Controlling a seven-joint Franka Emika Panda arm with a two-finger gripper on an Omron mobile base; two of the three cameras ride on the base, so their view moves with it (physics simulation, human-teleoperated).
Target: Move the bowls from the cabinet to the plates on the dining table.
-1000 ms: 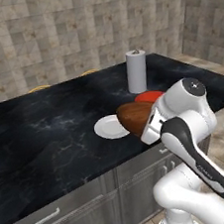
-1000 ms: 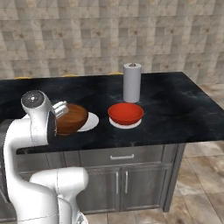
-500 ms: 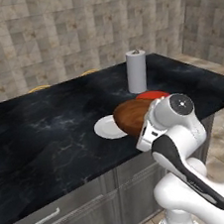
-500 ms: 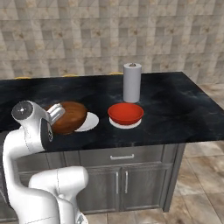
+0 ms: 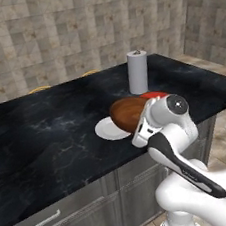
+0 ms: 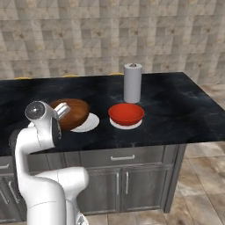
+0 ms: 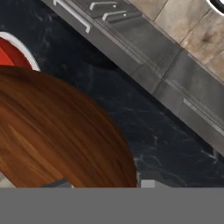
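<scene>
**Brown bowl held over its plate**

The brown bowl [image 6: 70, 113] is up in the air, tipped on its side, just over a white plate [image 6: 89, 123] on the dining table [image 5: 48, 138]. In the right base view the plate peeks out at about 4 o'clock from the bowl. The gripper [image 6: 63, 111] is at the bowl's rim, and the bowl hangs there with nothing else under it — so I think the hand is closed on the rim. The fingers are hidden behind the bowl, so I can't see just how they pinch.

In the hand view the bowl's round wooden side [image 7: 57, 131] is very close, with a bit of red at 10 o'clock.

The red bowl [image 6: 126, 114] already sits on the other plate [image 6: 115, 125], at 3 o'clock from the brown one. A tall roll of paper towels [image 6: 132, 82] stands just behind it, at 12 o'clock.

The brown bowl looks like wood — hard and stiff, not too heavy, and it likely won't break easily. Its outside is round and smooth, so it could slip. The thin rim is the best place to hold it. It needs to be turned flat before it goes down, or it may roll off the small plate.
</scene>
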